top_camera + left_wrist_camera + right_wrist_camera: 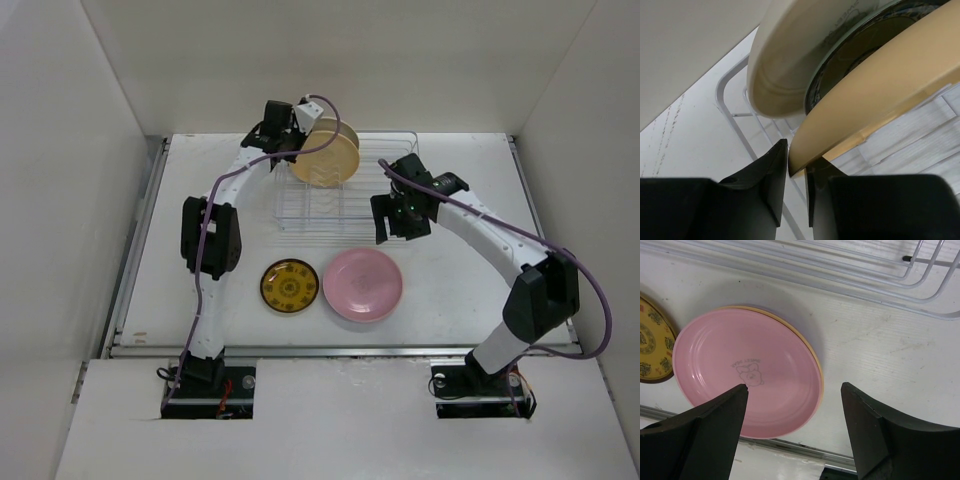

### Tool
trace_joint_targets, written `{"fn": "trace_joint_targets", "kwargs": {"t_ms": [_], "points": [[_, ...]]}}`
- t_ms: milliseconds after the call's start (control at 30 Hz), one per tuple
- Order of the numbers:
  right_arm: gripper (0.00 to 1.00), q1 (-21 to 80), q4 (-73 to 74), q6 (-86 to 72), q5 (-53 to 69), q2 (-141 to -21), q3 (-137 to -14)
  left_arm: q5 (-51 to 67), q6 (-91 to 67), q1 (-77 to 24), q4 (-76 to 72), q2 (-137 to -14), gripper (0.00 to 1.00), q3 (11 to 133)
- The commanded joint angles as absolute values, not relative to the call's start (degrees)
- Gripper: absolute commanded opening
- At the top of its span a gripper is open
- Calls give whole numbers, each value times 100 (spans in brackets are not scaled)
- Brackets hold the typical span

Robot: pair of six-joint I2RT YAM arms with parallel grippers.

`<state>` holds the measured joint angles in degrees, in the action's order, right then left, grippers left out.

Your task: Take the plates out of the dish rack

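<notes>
A smooth, round tan-yellow plate [880,100] is being held up on its edge in the silver wire dish rack [345,205], in the upper middle of the top view. Its thin rim is about to be pinched by the left gripper [796,175], with one black finger on each side. A shiny cream plate [785,65] is being propped upright just behind it. A glossy pink plate [745,365] is being held flat by the white table [880,350], beside a small yellow patterned plate [651,345]. The right gripper [795,415] is being held wide apart near the pink plate, with nothing in it.
</notes>
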<state>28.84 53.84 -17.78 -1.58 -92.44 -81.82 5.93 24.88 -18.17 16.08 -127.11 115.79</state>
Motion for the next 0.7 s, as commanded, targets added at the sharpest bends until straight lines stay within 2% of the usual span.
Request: {"fn": "trace_joint_targets", "kwargs": {"t_ms": [0, 133, 233, 400, 500, 533, 600, 667], "points": [[81, 2839, 5476, -1793, -255, -9272, -8481, 589, 2391, -1828, 1423, -12534, 16, 11874], [81, 2839, 5476, -1793, -255, -9272, -8481, 528, 2329, -1828, 1573, -12401, 16, 11822], [81, 2839, 5476, -1793, -202, -9272, -8481, 475, 2329, -1828, 1626, -12234, 29, 11821], [81, 2839, 5476, -1793, -202, -9272, -8481, 475, 2276, -1828, 1679, -12103, 30, 11821], [81, 2839, 5476, -1793, -202, -9220, -8420, 536, 2276, -1828, 1679, -12103, 19, 11821], [81, 2839, 5476, -1793, -202, -9220, -8359, 588, 2276, -1828, 1731, -12103, 11, 11821], [81, 2839, 5476, -1793, -202, -9167, -8289, 650, 2276, -1828, 1784, -12155, 3, 11821], [81, 2839, 5476, -1793, -202, -9106, -8236, 650, 2276, -1828, 1837, -12155, 0, 11821]]}}
